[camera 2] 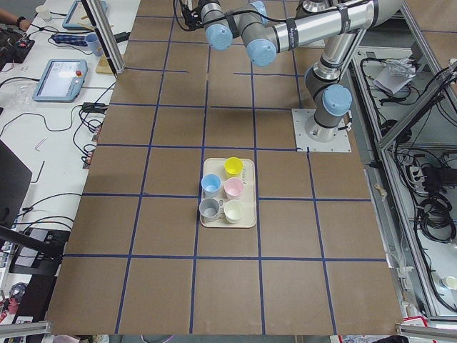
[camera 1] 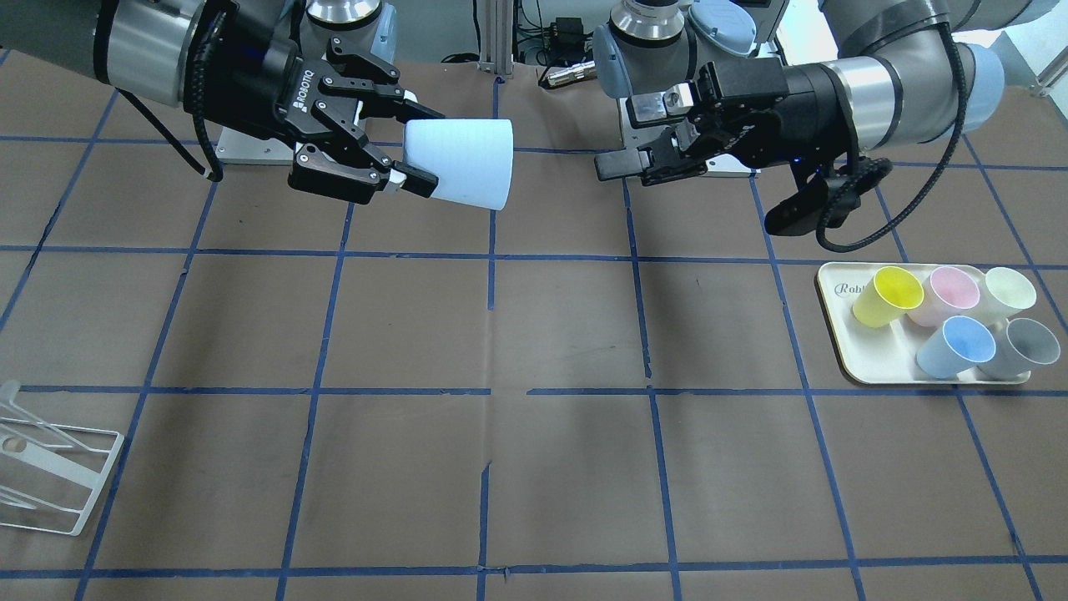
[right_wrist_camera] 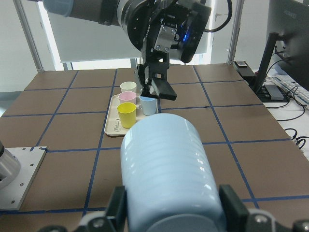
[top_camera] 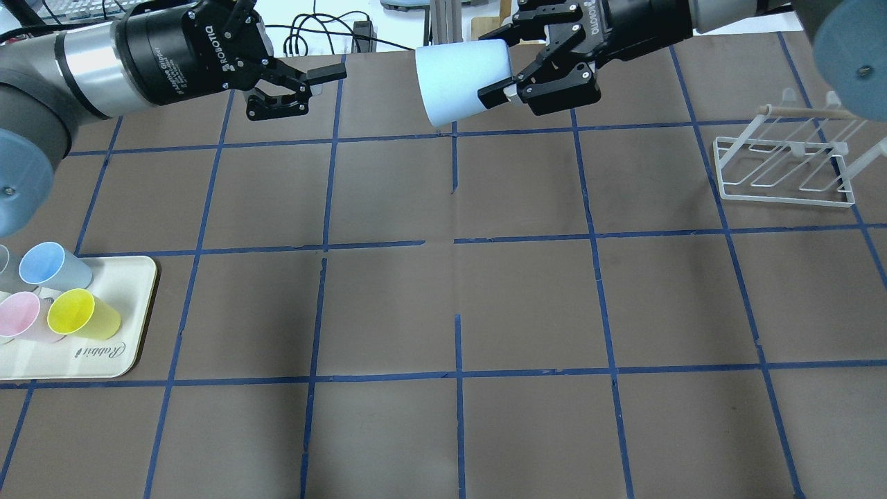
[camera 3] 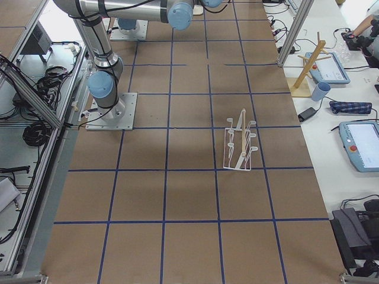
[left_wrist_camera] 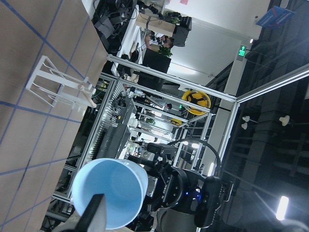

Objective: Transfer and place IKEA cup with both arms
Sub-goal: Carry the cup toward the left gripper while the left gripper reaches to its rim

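Observation:
The IKEA cup (camera 1: 463,163), pale sky-blue, lies on its side in the air over the table's robot side, mouth toward my left gripper. My right gripper (camera 1: 424,146) is shut on the cup's narrow base end, one finger on each side. The overhead view shows the same hold, with the cup (top_camera: 457,80) in the right gripper (top_camera: 495,66). My left gripper (top_camera: 322,89) is open and empty, a short gap from the cup's mouth. In the left wrist view the cup's mouth (left_wrist_camera: 110,193) faces the camera. In the right wrist view the cup (right_wrist_camera: 166,179) sits between the fingers (right_wrist_camera: 116,208).
A cream tray (camera 1: 843,342) on my left side carries a yellow cup (camera 1: 889,296), a pink one, a cream one, a blue cup (camera 1: 957,346) and a grey one. A white wire rack (top_camera: 783,166) stands on my right side.

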Tool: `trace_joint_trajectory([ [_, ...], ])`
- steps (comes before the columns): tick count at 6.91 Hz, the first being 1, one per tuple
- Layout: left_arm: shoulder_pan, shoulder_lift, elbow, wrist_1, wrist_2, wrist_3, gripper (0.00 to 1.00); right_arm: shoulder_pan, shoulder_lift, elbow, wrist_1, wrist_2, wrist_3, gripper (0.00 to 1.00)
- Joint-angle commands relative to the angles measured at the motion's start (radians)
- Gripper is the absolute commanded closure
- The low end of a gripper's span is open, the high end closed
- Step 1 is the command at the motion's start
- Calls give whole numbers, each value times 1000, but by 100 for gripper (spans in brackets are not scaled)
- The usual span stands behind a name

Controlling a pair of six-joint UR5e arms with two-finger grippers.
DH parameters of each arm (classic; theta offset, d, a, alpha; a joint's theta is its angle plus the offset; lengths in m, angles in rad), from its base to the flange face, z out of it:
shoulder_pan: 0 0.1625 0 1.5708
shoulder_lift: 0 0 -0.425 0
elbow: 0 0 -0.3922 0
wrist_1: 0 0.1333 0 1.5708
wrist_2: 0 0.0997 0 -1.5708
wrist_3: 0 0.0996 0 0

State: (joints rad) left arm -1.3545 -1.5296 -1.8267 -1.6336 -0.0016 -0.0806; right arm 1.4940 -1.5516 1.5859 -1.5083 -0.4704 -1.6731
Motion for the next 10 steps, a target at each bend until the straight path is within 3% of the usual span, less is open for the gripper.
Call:
trace_joint_trajectory([
  [1,-54,20,-49,14,-11,-5,0,20,1,0,-13,47,7,83],
  [4,-60,26,-49,15,-47,-8,0,25,1,0,-13,50,13,80],
  [6,-126,13,-45,35,-102,-5,0,25,1,0,-13,52,15,80],
  [10,-137,5,-46,74,-101,-10,2,25,2,0,-12,52,13,79],
])
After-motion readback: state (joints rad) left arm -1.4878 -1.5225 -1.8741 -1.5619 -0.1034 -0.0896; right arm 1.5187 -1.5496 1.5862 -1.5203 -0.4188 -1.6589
